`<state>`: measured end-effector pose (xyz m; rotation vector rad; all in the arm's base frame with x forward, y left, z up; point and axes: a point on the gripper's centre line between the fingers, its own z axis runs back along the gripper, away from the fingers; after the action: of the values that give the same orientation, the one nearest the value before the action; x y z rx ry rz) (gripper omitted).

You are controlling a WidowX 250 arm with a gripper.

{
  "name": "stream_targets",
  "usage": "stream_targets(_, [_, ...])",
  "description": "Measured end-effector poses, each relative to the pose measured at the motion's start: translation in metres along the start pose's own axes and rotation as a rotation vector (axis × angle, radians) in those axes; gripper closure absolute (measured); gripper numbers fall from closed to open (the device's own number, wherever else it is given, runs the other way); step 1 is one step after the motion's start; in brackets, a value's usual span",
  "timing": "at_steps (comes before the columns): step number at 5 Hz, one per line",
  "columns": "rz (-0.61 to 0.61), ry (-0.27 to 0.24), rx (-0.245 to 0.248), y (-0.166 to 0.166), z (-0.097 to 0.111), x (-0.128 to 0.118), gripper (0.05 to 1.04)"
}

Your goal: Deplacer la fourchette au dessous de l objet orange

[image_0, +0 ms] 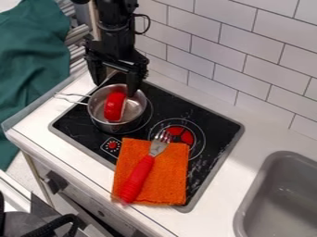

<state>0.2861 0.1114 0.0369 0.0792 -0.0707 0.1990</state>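
White tiles (217, 51) back the stove (207, 121). Your gripper (114, 88) stands wide open at the pot (137, 112), gripping nothing. You have the fork (139, 176) atop the orange cloth (170, 176), well apart from the gripper, nearer the camera. Your count: one fork, one cloth, one pot, one red object (114, 106) inside it.
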Motion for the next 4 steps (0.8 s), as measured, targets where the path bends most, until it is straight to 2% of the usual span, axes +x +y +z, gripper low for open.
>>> stream_targets(1, [0.000, 0.033, -0.011, -0.002, -0.009, -0.007, 0.075])
stream_targets(2, [-0.007, 0.020, -0.055, -0.009, -0.011, -0.023, 0.075])
stream_targets(3, [-0.015, -0.051, -0.092, -0.007, 0.005, -0.034, 0.075])
stream_targets(4, [-0.007, -0.093, -0.119, -0.003, 0.013, -0.051, 0.075])
